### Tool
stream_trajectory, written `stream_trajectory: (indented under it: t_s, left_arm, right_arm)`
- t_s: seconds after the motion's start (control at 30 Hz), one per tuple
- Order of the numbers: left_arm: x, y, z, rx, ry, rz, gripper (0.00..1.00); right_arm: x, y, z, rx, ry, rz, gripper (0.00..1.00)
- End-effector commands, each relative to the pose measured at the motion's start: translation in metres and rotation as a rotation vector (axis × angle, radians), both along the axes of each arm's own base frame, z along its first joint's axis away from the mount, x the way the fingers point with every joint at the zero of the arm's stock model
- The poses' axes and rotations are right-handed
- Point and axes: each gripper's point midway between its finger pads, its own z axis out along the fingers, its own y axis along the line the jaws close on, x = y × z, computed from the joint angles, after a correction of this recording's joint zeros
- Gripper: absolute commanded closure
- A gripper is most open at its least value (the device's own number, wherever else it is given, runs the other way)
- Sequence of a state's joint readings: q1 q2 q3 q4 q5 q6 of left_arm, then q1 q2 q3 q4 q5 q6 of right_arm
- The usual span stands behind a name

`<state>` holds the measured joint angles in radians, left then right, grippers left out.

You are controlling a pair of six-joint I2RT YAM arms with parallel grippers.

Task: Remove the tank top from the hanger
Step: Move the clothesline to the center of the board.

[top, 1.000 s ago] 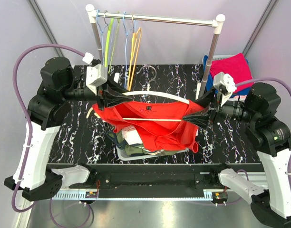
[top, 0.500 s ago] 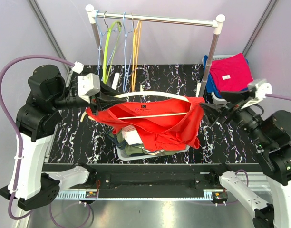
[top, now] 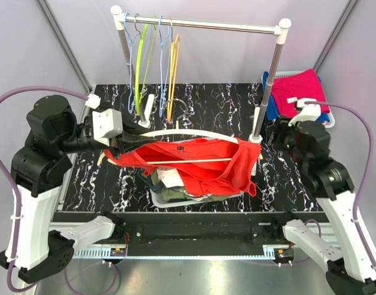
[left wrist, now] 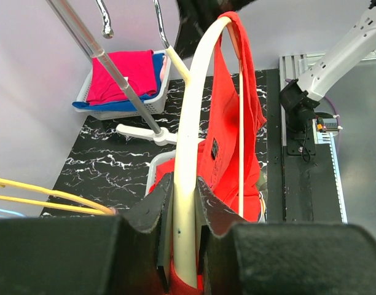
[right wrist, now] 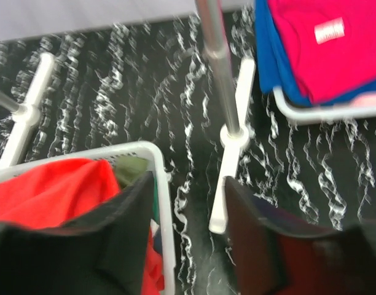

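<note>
The red tank top (top: 197,165) hangs over a cream curved hanger (top: 188,131) with a thin wooden bar, held level above the white basket. My left gripper (top: 122,142) is shut on the hanger's left end. In the left wrist view the hanger (left wrist: 193,117) runs up between my shut jaws (left wrist: 183,185), with the tank top (left wrist: 228,138) draped on its far half. My right gripper (right wrist: 187,179) is open and empty, pointing only slightly down beside the rack's foot. The right arm (top: 308,141) stands clear to the right of the tank top.
A clothes rack (top: 200,24) at the back carries several coloured hangers (top: 154,61). Its right post and white foot (right wrist: 232,138) stand by the tank top's right edge. A white basket (top: 176,198) of clothes lies under the tank top. A basket of pink and blue clothes (top: 297,92) sits back right.
My right gripper let go of the hanger's right end and drew back to the right, now pointing only slightly down. My left gripper moved a little left with the hanger and tank top.
</note>
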<state>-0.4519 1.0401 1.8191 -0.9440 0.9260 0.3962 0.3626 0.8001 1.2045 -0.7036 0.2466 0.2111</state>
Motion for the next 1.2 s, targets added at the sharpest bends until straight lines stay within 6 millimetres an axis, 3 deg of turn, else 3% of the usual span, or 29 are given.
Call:
stream_trajectory:
  t_s: [0.0, 0.03, 0.1, 0.23, 0.43, 0.53, 0.6, 0.63, 0.67, 0.7, 0.77, 0.87, 0.93, 1.17]
  left_arm:
    - [-0.005, 0.004, 0.016, -0.033, -0.086, 0.007, 0.91]
    - [-0.005, 0.003, 0.017, -0.034, -0.087, 0.003, 0.91]
    - [-0.008, 0.005, 0.018, -0.037, -0.093, 0.004, 0.91]
    - [-0.012, 0.006, 0.021, -0.043, -0.101, 0.003, 0.92]
    - [-0.016, 0.006, 0.024, -0.052, -0.094, -0.014, 0.92]
    - [-0.019, 0.005, 0.027, -0.058, -0.093, -0.028, 0.92]
    - [-0.020, 0.006, 0.028, -0.059, -0.094, -0.026, 0.92]
    - [-0.020, 0.005, 0.028, -0.060, -0.091, -0.027, 0.92]
    - [-0.021, 0.006, 0.029, -0.062, -0.095, -0.029, 0.92]
    - [-0.022, 0.006, 0.030, -0.063, -0.098, -0.028, 0.92]
    - [-0.022, 0.006, 0.030, -0.064, -0.100, -0.028, 0.92]
    - [-0.025, 0.008, 0.032, -0.067, -0.107, -0.026, 0.92]
    - [-0.025, 0.008, 0.032, -0.068, -0.108, -0.026, 0.92]
    - [-0.026, 0.007, 0.033, -0.067, -0.100, -0.040, 0.93]
  right_arm:
    - [0.016, -0.006, -0.041, 0.010, 0.126, -0.110, 0.51]
    - [0.022, -0.002, -0.066, 0.002, 0.198, -0.113, 0.54]
    - [0.027, 0.007, -0.094, 0.025, 0.279, -0.105, 0.49]
    - [0.033, 0.003, -0.138, -0.007, 0.344, -0.150, 0.16]
    - [0.037, -0.009, -0.159, -0.042, 0.369, -0.237, 0.10]
    - [0.043, -0.007, -0.176, -0.043, 0.407, -0.251, 0.15]
    - [0.048, -0.001, -0.194, -0.048, 0.462, -0.245, 0.31]
    - [0.050, 0.000, -0.200, -0.040, 0.481, -0.252, 0.43]
    - [0.053, 0.002, -0.215, -0.058, 0.530, -0.254, 0.62]
    - [0.055, 0.004, -0.219, -0.063, 0.548, -0.251, 0.65]
    - [0.058, 0.005, -0.234, -0.087, 0.600, -0.253, 0.65]
    - [0.065, 0.003, -0.238, -0.098, 0.584, -0.275, 0.63]
    - [0.067, -0.002, -0.239, -0.111, 0.578, -0.291, 0.53]
    - [0.072, -0.009, -0.262, -0.153, 0.633, -0.308, 0.51]
